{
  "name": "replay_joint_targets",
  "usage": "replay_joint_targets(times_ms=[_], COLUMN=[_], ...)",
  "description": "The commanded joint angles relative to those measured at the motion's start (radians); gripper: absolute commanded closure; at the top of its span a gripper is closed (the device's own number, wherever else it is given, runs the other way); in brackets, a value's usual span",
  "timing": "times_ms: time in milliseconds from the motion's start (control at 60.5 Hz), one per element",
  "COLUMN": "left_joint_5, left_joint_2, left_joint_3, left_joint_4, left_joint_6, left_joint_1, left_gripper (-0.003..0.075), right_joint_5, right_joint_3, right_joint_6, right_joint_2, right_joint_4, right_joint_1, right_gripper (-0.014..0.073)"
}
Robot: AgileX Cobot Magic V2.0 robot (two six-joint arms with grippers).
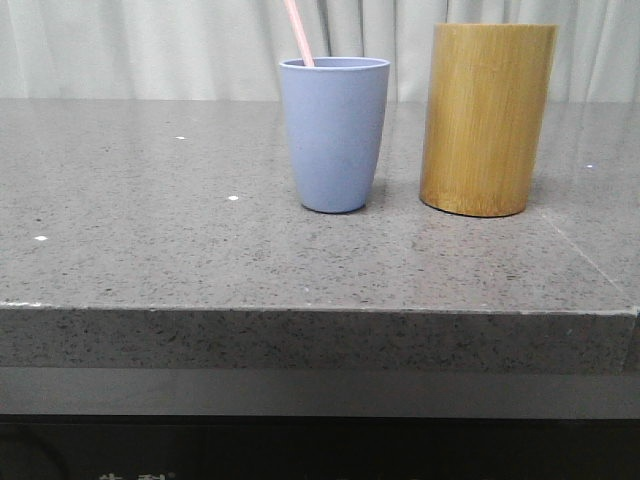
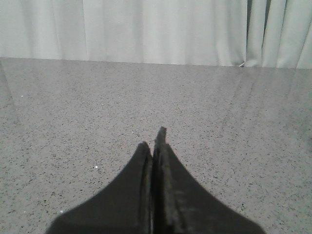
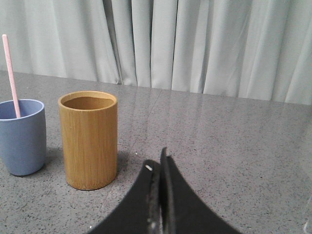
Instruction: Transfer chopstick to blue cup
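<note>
Resting clenched and empty, the right hand [image 3: 157,168] sits low over the desk [image 3: 234,141], fingers pressed together, nothing between them. Left hand [image 2: 155,141] same: clenched, empty, only bare desk and curtain ahead of it. Neither hand shows in the front view.

Near the right hand stands the bamboo cylinder [image 3: 88,139], upright; what can be seen of its inside from the wrist view looks empty, though the bottom is hidden. Just beside it, on the far side from the hand, is the blue cup [image 3: 22,136], upright, apart from the cylinder. A pink chopstick [image 3: 10,75] stands in the cup, leaning against the rim, top well above it. Can't tell whether one stick or a pair; front view cuts off the top.

Judgement: transfer looks done or close to it; step in hand is likely retreat or rest. To do it well: keep both hands low and away from the cup, no sweep past the leaning stick, since a brush could tip the cup. If any stick is left in the cylinder, check from above first.
</note>
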Motion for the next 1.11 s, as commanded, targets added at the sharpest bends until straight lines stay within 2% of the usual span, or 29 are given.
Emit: replay_joint_targets(times_ms=[0, 413, 595, 810, 992, 1025, 1091], left_joint_5=[-0.085, -0.126, -0.207, -0.245, -0.372, -0.33, -0.35], left_joint_2=[0.012, -0.03, -0.13, -0.126, -0.126, -0.126, -0.126], left_joint_3=[-0.026, 0.019, 0.144, 0.261, 0.375, 0.369, 0.371], left_joint_4=[-0.008, -0.008, -0.008, -0.019, -0.019, -0.019, -0.019], left_joint_6=[-0.006, -0.008, -0.008, -0.008, -0.008, -0.008, -0.008], left_joint_1=[0.002, 0.002, 0.002, 0.002, 0.002, 0.002, 0.002], left_gripper=[0.0739, 0.0739, 0.0739, 0.0739, 0.0739, 0.0739, 0.0739], right_joint_5=[-0.088, -0.087, -0.087, -0.083, -0.083, -0.083, -0.083], right_joint_3=[-0.022, -0.022, -0.022, -0.022, -0.022, -0.022, -0.022], right_joint_6=[-0.003, -0.003, -0.003, -0.003, -0.003, -0.003, -0.003], right_joint_2=[0.012, 0.012, 0.012, 0.012, 0.012, 0.012, 0.012], right_joint_4=[0.003, 0.003, 0.003, 0.003, 0.003, 0.003, 0.003], right_joint_1=[-0.006, -0.006, -0.006, -0.006, -0.006, -0.006, -0.006], right_gripper=[0.0702, 0.0704, 0.0704, 0.0704, 0.0704, 0.0704, 0.0704])
